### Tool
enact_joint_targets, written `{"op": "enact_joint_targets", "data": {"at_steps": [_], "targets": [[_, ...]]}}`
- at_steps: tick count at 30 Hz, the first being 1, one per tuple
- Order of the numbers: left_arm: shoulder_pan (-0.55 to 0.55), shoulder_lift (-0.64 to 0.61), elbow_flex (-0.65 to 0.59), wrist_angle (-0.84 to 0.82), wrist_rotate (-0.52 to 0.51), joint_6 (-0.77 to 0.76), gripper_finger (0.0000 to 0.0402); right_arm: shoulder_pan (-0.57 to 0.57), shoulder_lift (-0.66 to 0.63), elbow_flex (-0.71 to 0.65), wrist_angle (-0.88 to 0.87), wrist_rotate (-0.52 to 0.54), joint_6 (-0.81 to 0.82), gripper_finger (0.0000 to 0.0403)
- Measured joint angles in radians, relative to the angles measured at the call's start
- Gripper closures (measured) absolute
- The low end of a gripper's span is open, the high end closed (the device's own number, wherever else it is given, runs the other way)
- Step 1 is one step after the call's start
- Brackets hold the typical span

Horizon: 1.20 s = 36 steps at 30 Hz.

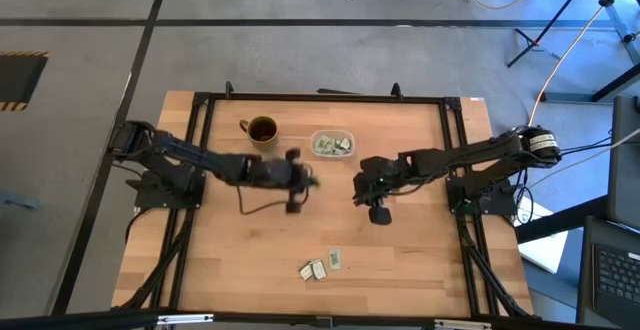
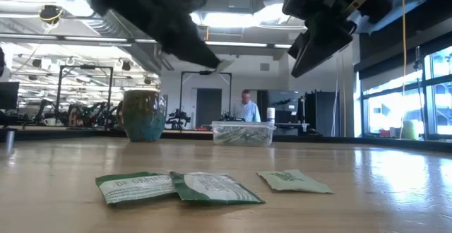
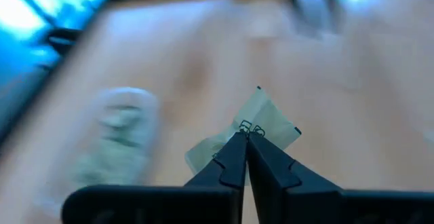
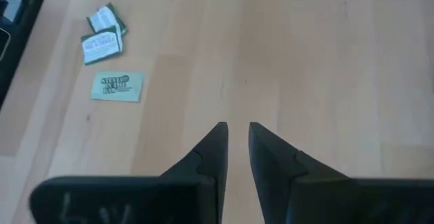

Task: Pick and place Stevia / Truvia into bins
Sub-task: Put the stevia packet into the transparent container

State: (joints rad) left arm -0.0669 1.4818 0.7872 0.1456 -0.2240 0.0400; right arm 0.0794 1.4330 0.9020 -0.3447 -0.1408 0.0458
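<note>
My left gripper (image 1: 308,178) hangs above the table's middle, shut on one pale green Stevia sachet (image 3: 261,119), a little short of the clear bin (image 1: 332,144). The bin holds several sachets and shows blurred in the left wrist view (image 3: 122,139). My right gripper (image 4: 237,132) hovers to the right of the left one (image 1: 358,190), its fingers a narrow gap apart with nothing between them. Three more sachets (image 1: 313,269) (image 1: 335,260) lie flat near the table's front edge and also show in the right wrist view (image 4: 118,87). My left gripper pinches the sachet between its two fingertips at the sachet's near edge (image 3: 245,130). The fingers slant downward. The sachet sticks out past the fingertips, creased, and is lifted clear of the table (image 2: 224,65).
A round brown mug (image 1: 262,130) stands left of the bin at the table's far side. Bare wood lies between the grippers and the three loose sachets (image 2: 212,188). A person (image 2: 247,106) stands in the room beyond the table.
</note>
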Motion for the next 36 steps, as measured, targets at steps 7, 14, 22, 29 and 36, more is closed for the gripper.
{"op": "enact_joint_targets", "data": {"at_steps": [7, 14, 22, 29, 36], "targets": [[0.210, 0.015, 0.000, 0.071, 0.083, 0.078, 0.0389, 0.012, 0.000, 0.000, 0.002, 0.000, 0.057, 0.0338], [0.316, 0.111, 0.005, 0.209, 0.164, 0.148, 0.0389, 0.011, 0.000, 0.000, 0.030, 0.002, 0.053, 0.0338], [0.371, 0.286, 0.178, 0.080, 0.163, 0.207, 0.0388, 0.011, 0.000, 0.000, 0.048, 0.003, 0.051, 0.0338], [0.393, 0.413, 0.324, -0.115, 0.131, 0.210, 0.0389, 0.011, 0.000, 0.000, 0.042, 0.003, 0.051, 0.0338], [0.391, 0.449, 0.339, -0.139, 0.131, 0.209, 0.0368, 0.011, 0.000, 0.000, 0.027, 0.002, 0.051, 0.0338]]}}
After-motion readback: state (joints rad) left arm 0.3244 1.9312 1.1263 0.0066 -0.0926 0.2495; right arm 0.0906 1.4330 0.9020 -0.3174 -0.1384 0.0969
